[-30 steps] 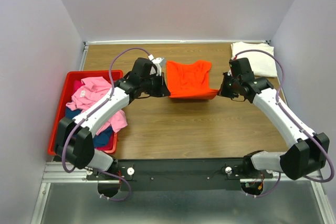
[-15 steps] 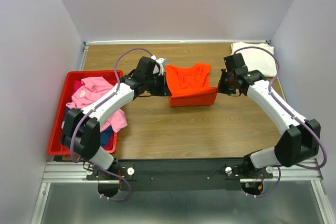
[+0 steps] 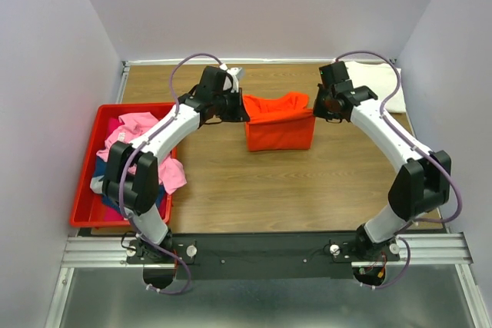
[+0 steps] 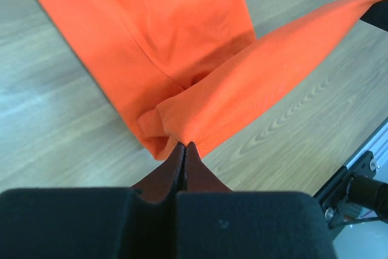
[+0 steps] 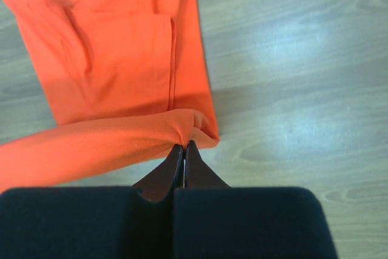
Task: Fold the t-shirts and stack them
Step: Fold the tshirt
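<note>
The orange t-shirt [image 3: 280, 130] is at the middle of the wooden table [image 3: 254, 190], toward the far side. One edge is lifted and stretched between the two arms, and the rest lies on the wood beneath. The left gripper [image 4: 185, 145] has its fingers pressed together on the left corner of the raised edge — the cloth bunches into a small fold right at the tips. The right gripper [image 5: 183, 145] is likewise clamped tight on the opposite corner, from which the edge runs off taut toward the other arm. In the far right corner lies a folded cream-white t-shirt [image 3: 378, 86], apart from the orange one. At the left edge a red bin [image 3: 83, 190] holds a heap — a pink t-shirt [image 3: 137, 134] on top, dark blue cloth [image 3: 156, 203] beneath.
</note>
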Robot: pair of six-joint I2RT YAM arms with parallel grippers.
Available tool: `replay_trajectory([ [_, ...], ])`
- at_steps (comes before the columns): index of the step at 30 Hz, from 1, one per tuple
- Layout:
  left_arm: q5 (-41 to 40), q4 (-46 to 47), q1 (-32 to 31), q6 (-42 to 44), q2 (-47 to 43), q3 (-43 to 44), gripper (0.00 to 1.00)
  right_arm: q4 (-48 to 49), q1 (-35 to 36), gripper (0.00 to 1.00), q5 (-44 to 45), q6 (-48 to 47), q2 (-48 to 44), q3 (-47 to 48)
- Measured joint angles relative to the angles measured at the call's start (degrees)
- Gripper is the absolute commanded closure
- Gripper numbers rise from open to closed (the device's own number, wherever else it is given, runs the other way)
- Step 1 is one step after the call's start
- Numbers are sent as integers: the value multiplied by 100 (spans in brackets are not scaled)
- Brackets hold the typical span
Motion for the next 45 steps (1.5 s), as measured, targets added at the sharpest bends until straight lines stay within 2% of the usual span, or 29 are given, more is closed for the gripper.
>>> replay_trajectory([
  [21,195,13,492,568,1860,1672,100,387,-2,100,560,-785,2391,2367],
  [41,463,348,850,417,2774,2361,100,389,-17,100,564,-1123,3534,3689],
  [42,466,374,870,400,2830,2422,100,391,-24,99,562,-1128,3600,3753],
  [43,476,387,903,367,2896,2492,94,382,-35,86,562,-1130,3720,3853],
  [45,476,485,997,234,3042,2667,70,396,-42,63,553,-1145,3965,4129],
])
